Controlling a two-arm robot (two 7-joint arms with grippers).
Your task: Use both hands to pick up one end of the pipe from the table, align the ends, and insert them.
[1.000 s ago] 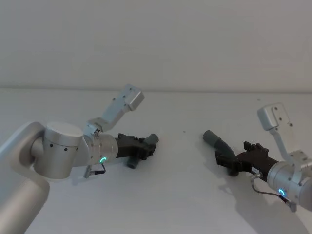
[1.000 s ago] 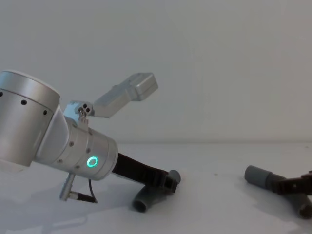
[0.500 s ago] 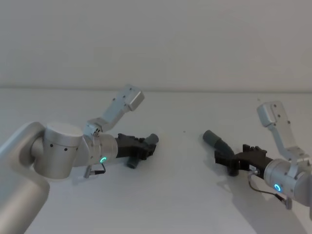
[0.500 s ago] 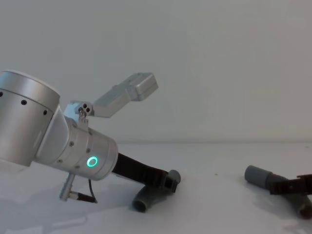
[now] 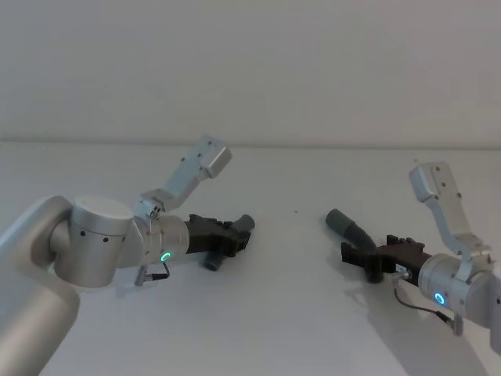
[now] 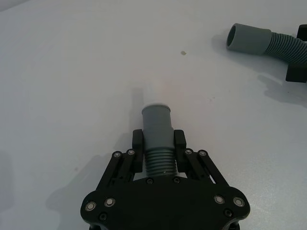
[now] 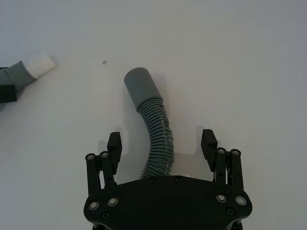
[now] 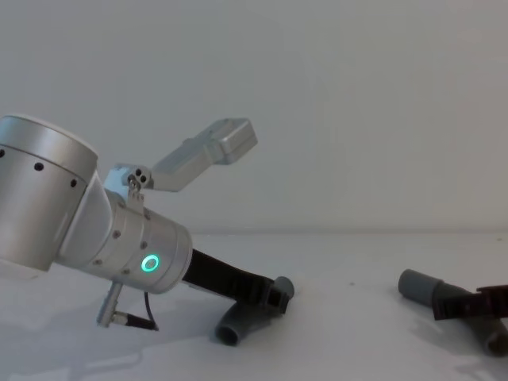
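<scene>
My left gripper [image 5: 235, 235] is shut on the ribbed part of the short pipe piece [image 6: 157, 125], just behind its smooth cuff; the narrower white tip [image 6: 154, 96] points ahead. The piece's other end [image 8: 232, 329] rests on the white table [image 5: 297, 313]. My right gripper [image 7: 161, 143] is open and low over the table, its fingers [image 7: 114, 143] on either side of the long pipe piece [image 7: 157, 125] and well apart from it. The long piece's plain cuff [image 7: 140, 88] lies beyond the fingertips and faces the short piece's white tip [image 7: 41, 63].
A pale wall rises behind the table's far edge. Open white table lies between the two pipe pieces, with a small dark speck [image 5: 296, 210] on it. Each arm carries a silver camera bracket [image 5: 202, 163] above its wrist.
My right gripper has slid forward along the long pipe piece, so its fingers now sit beside the ribbed part. The left arm and the short piece have not moved.
</scene>
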